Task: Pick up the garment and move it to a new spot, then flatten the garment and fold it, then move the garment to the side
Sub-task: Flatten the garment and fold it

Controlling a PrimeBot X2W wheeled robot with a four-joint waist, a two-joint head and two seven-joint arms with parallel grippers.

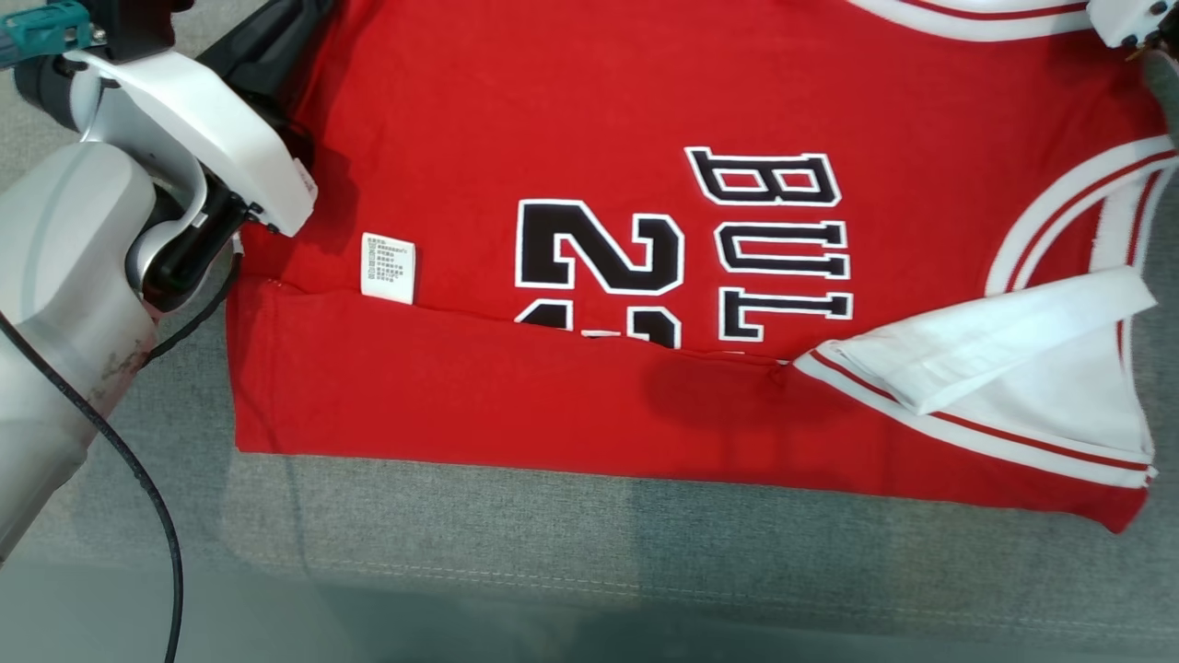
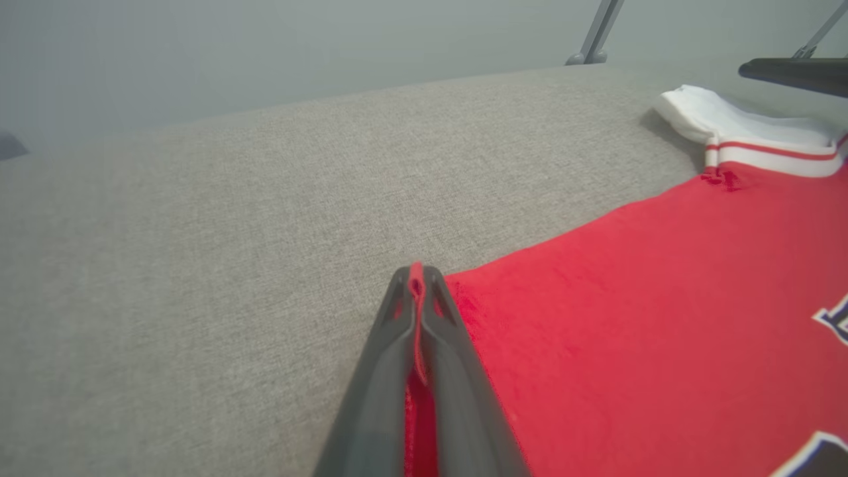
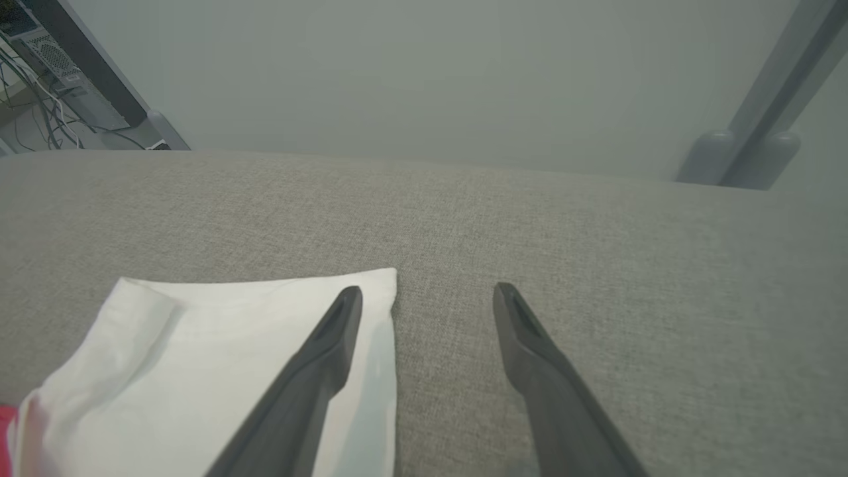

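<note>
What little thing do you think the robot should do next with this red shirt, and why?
Probably lower the right gripper and close it on the white sleeve. The left gripper is already shut on the edge of the red jersey, while the right hangs open, one finger over the sleeve's corner, the other over the grey surface. Holding both ends would let it fold.

Grey woven fabric covers the worktop (image 1: 645, 534), with a pale stitched seam (image 1: 516, 575) near its front edge. Beyond the far edge are a slanted grey metal stand leg (image 3: 748, 132) and tangled cables (image 3: 40, 129) below a vented box (image 3: 50, 50).
</note>
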